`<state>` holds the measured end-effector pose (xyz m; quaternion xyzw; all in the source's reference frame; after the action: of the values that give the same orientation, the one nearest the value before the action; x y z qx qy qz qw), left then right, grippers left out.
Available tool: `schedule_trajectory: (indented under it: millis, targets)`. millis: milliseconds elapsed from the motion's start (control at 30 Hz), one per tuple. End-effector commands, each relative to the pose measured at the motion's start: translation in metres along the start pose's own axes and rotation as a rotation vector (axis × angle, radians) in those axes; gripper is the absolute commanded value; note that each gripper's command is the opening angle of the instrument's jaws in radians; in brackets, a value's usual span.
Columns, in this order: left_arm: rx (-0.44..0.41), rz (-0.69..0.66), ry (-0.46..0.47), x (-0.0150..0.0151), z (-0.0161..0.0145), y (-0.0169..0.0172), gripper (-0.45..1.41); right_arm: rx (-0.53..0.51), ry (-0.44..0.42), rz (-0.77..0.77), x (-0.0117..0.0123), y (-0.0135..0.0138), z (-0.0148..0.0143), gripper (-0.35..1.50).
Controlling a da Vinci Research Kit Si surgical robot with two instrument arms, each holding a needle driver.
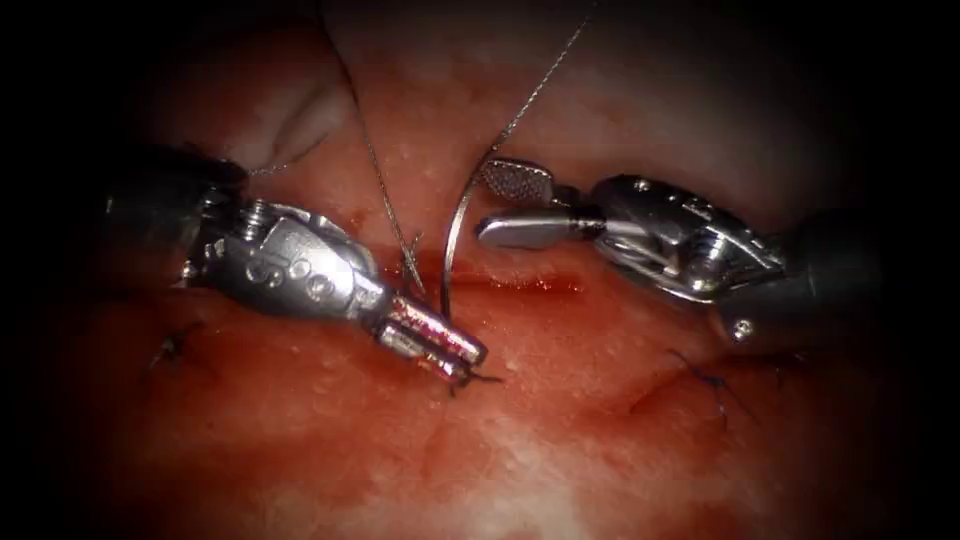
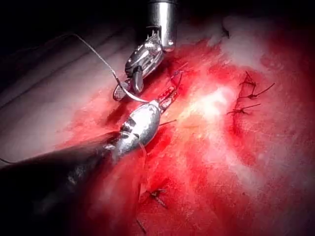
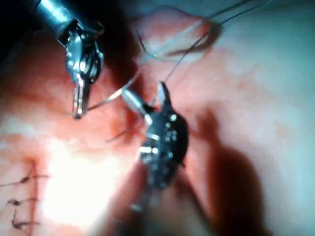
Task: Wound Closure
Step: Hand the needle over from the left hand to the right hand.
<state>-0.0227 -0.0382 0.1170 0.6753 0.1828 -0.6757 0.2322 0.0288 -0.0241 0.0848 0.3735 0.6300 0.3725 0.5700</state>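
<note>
My left tool (image 1: 470,365) comes in from the left and lies low over the tissue (image 1: 560,430). Its jaws are shut on the curved needle (image 1: 452,240) near its lower, pointed end. The needle stands out of the tissue and arcs up towards my right tool (image 1: 483,205), whose jaws are open and hold nothing, just right of the needle's tail. Thread (image 1: 540,85) runs from the tail up and away. In the left wrist view the needle (image 2: 134,96) crosses between the left tool (image 2: 142,120) and the right tool (image 2: 142,59). The right wrist view shows the right tool's spread fingers (image 3: 132,99).
A second strand of thread (image 1: 385,190) runs down from the back to the cut (image 1: 530,285), where red fluid has pooled. Finished stitches (image 1: 175,345) sit at the left and more stitches (image 1: 710,380) at the right. The left tool (image 3: 81,64) hangs beside the right tool.
</note>
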Motion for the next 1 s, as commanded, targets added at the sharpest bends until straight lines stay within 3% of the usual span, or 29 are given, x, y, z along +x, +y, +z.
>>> schedule_trajectory:
  millis: [33,367,700,733,800,833,867,1000]
  targets:
    - [-0.001,0.001,0.001,-0.0005,0.0004,-0.0002,-0.45,0.003,0.003,0.000,-0.0005,0.0003,0.0007,1.03]
    - [-0.007,0.012,0.023,-0.0003,0.0008,0.0000,-0.45,0.036,0.051,0.033,-0.0001,0.0005,0.0009,0.99]
    - [-0.028,0.025,0.031,-0.0007,0.0012,0.0005,-0.45,0.091,0.062,0.052,0.0012,-0.0015,0.0017,0.93]
    - [-0.029,0.025,0.032,-0.0007,0.0012,0.0005,-0.45,0.093,0.061,0.052,0.0011,-0.0014,0.0018,0.88]
    - [-0.030,0.025,0.033,-0.0006,0.0011,0.0005,-0.45,0.096,0.058,0.054,0.0008,-0.0012,0.0019,0.42]
    - [-0.030,0.026,0.034,-0.0006,0.0012,0.0005,-0.45,0.111,0.049,0.041,0.0007,-0.0012,0.0019,-0.23]
    - [-0.031,0.026,0.034,-0.0005,0.0012,0.0005,-0.45,0.115,0.047,0.028,0.0007,-0.0011,0.0018,-0.35]
    - [-0.033,0.026,0.037,-0.0003,0.0013,0.0006,-0.45,0.088,0.062,-0.028,0.0008,-0.0010,0.0017,-0.35]
